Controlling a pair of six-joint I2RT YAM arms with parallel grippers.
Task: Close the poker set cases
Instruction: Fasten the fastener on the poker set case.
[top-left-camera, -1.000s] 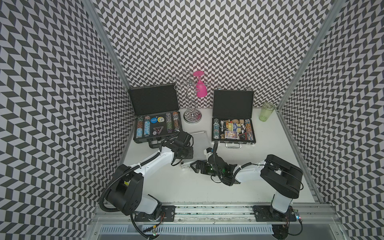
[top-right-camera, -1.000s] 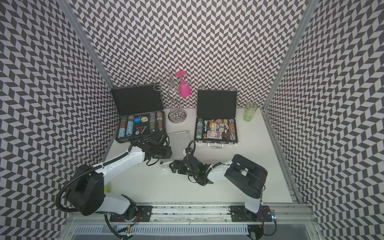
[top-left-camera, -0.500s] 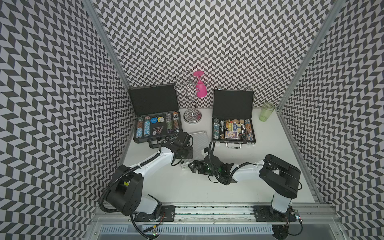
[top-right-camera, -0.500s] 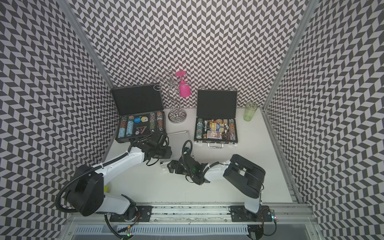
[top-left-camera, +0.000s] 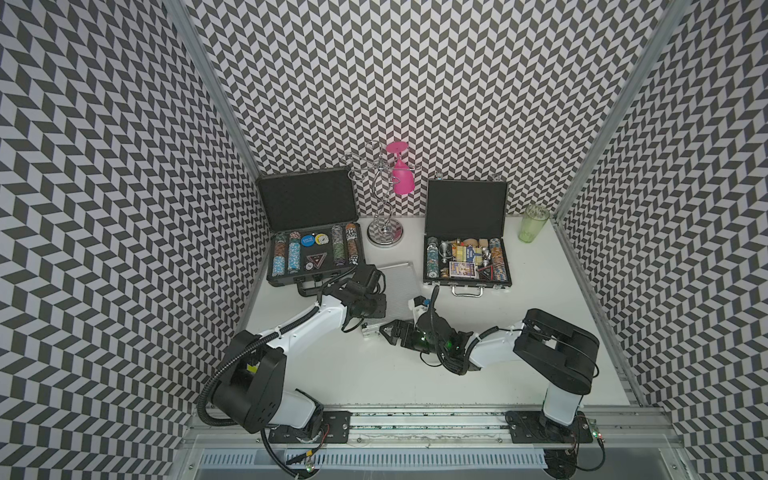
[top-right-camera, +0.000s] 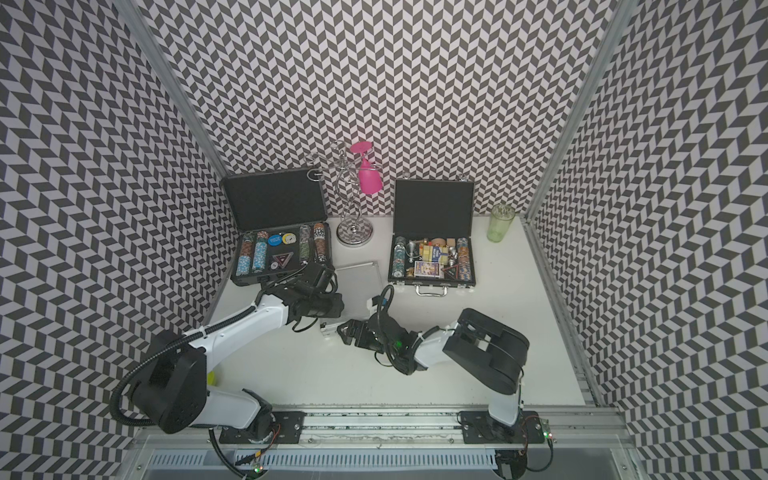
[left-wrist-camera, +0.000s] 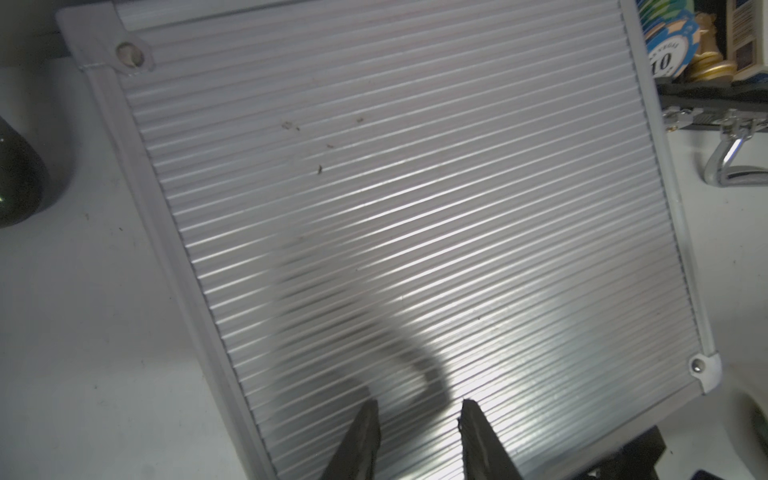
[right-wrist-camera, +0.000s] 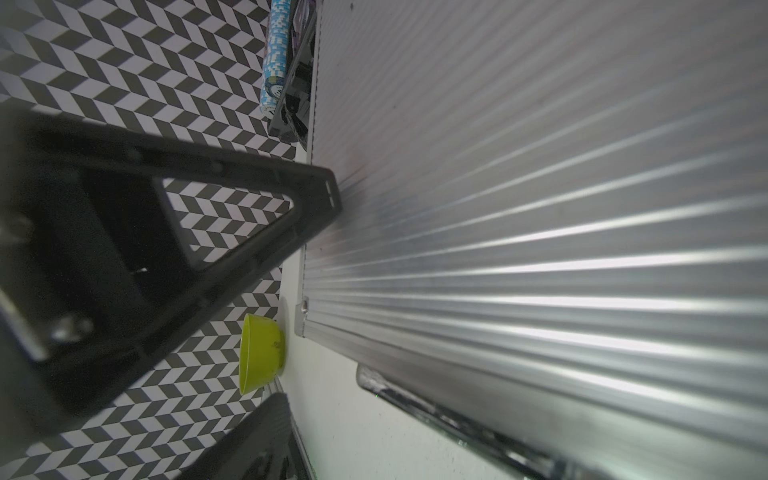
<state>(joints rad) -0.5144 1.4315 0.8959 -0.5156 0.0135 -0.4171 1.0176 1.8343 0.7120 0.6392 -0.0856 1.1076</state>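
Roughly a third of the job looks done. The small silver case (top-left-camera: 397, 286) lies flat in the centre of the frame in both top views, ribbed lid down over its base, between the two arms; whether it is fully seated or latched cannot be told from these pictures. The left gripper (left-wrist-camera: 419, 409) is over the near part of that lid, its two fingers a little apart with nothing between them, and the left wrist view does not show whether the tips press on the ribs or hover just above. The right gripper (top-left-camera: 384, 331) sits low at the near edge of the same case, jaws spread wide and holding nothing, with one finger (right-wrist-camera: 316, 199) right against the ribbed face in the right wrist view. Two cases remain. The large dark-grey case (top-left-camera: 309, 199) stands in the upper left of the table area, lid upright against the wall and rows of chips (top-left-camera: 293, 257) showing in its base. The flat black case (top-left-camera: 465, 208) stands in the upper right, lid upright too, chips and cards exposed, its silver handle (top-left-camera: 467, 291) pointing toward the arms. Both are well apart from the grippers. A wire stand (top-left-camera: 384, 232) with a pink glass sits between them, just beside the dark-grey case, so swinging that lid down probably needs some care. By my reading, the present step is finishing the silver case.
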